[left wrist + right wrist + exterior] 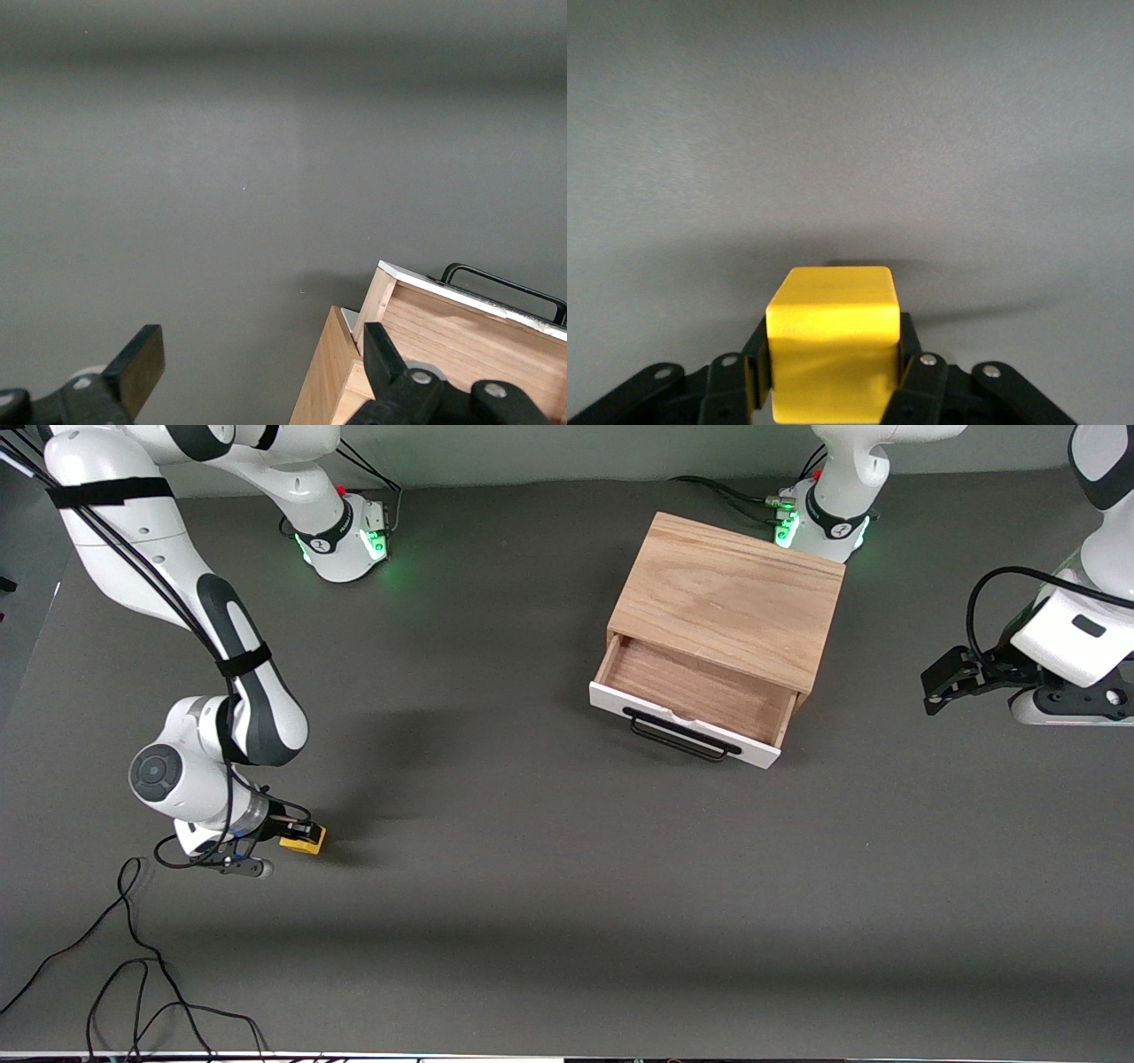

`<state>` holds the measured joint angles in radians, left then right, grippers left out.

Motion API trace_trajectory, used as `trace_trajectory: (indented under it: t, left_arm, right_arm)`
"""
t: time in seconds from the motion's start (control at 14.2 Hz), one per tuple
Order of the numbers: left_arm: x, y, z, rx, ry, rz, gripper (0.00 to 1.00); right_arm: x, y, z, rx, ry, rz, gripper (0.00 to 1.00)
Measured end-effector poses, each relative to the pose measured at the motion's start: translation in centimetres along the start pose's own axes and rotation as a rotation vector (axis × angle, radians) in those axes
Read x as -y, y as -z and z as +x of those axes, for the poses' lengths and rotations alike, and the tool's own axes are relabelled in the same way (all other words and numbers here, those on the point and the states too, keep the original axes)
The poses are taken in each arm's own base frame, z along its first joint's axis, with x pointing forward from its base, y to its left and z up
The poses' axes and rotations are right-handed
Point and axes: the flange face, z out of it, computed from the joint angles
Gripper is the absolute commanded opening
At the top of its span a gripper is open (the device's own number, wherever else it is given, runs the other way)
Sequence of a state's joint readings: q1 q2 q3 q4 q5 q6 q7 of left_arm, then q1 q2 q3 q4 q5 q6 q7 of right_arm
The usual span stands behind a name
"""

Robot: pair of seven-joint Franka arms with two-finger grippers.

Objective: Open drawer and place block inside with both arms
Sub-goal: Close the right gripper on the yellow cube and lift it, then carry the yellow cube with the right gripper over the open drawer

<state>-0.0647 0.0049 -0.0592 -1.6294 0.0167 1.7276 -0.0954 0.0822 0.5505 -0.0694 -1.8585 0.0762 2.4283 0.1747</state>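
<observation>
Block (304, 839) is sitting at lower left of the front frame, at the right arm's end of the bench (549, 886), pinched between the right hand's (297, 838) fingers. Right wrist view is showing both pads pressing on the cube's side faces; whether it is touching the bench or just off it, can't tell.

Drawer (691, 700) is sitting open at upper right of centre, brown interior exposed and empty, handle (680, 735) facing the camera. Box (728, 598) is sitting just in front of the left arm's base.

Key relation: from the right hand, the drawer is lying well apart, up and toward the left arm's end. Probably a long diagonal carry, then a drop into the cavity.

Left hand (941, 682) is waiting, fingers spread, holding nothing, at the right edge of the frame beside the box.
</observation>
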Motion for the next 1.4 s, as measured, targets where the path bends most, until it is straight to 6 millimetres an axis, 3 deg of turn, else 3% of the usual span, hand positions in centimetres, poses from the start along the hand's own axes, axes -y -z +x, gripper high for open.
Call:
trace_trajectory:
  t: [0.14,0.21,0.35,0.49,0.7,0.91,1.12,1.26,1.4]
  left_arm:
    - [0.8,0.0,-0.1,0.012,0.010,0.002,1.00]
    - [1.1,0.0,-0.3,0.030,0.013,0.004,1.00]
    - [1.4,-0.1,-0.8,0.069,0.014,0.008,1.00]
    - [1.3,-0.1,-1.0,0.085,0.013,0.009,1.00]
    - [1.3,-0.1,-1.0,0.089,0.012,0.009,1.00]
    - [1.4,-0.1,-1.0,0.090,0.013,0.010,1.00]
    - [1.4,-0.1,-1.0,0.090,0.013,0.009,1.00]
    - [1.4,-0.1,-1.0,0.089,0.012,0.009,1.00]
    - [1.4,-0.1,-1.0,0.089,0.012,0.009,1.00]
  right_arm:
    - [1.9,3.6,1.1,0.054,-0.014,0.001,0.05]
    - [4.4,6.4,1.4,0.082,-0.018,0.001,0.05]
    - [11.2,12.9,0.8,0.115,-0.039,-0.002,0.05]
    - [19.1,19.2,-1.7,0.130,-0.073,0.036,0.05]
    - [28.8,24.8,-6.8,0.145,-0.121,0.116,0.05]
    - [38.5,27.4,-14.1,0.139,-0.150,0.154,0.06]
    - [47.0,27.1,-21.9,0.129,-0.177,0.191,0.06]
    - [50.9,25.5,-26.3,0.131,-0.177,0.204,0.06]
    - [53.1,23.4,-29.3,0.141,-0.151,0.188,0.06]
